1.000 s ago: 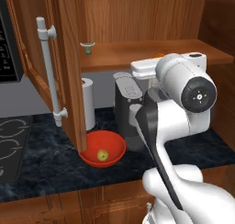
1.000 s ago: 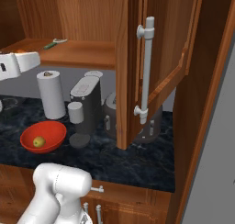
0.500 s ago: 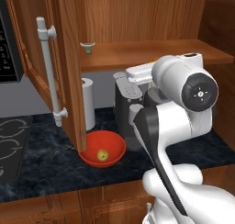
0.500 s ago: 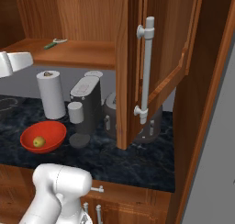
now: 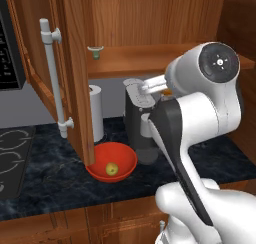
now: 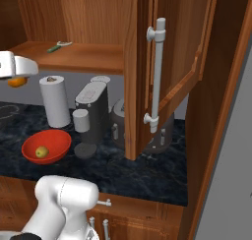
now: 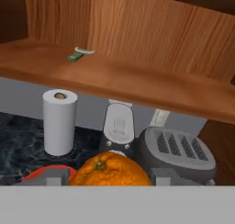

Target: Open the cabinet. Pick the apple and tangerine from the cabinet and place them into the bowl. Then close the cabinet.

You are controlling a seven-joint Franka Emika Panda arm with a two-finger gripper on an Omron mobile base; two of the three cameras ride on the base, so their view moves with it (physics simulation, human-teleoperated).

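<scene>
The cabinet stands open, its left door (image 5: 70,63) and right door (image 6: 172,47) swung out. My gripper (image 7: 110,182) is shut on the tangerine (image 7: 110,170), a bright orange fruit held between the fingers. In the base views the gripper (image 6: 15,69) hangs in front of the shelf (image 5: 150,63), with the tangerine (image 6: 17,81) under the hand, above the counter and to the right of the bowl. The red bowl (image 5: 111,160) sits on the counter under the left door. The yellow-green apple (image 5: 112,168) lies inside it. The bowl (image 6: 47,145) and the apple (image 6: 42,151) also show from the right.
A paper towel roll (image 5: 95,113) stands behind the bowl, a coffee machine (image 5: 140,123) to its right and a toaster (image 7: 176,152) beyond that. A small green item (image 7: 79,54) lies on the shelf. A stove top (image 5: 10,158) and a microwave (image 5: 7,48) are at the left.
The hand with the tangerine has drawn out from the shelf, moving left and slightly down toward the bowl's side. The bowl, apple and doors have not moved.
</scene>
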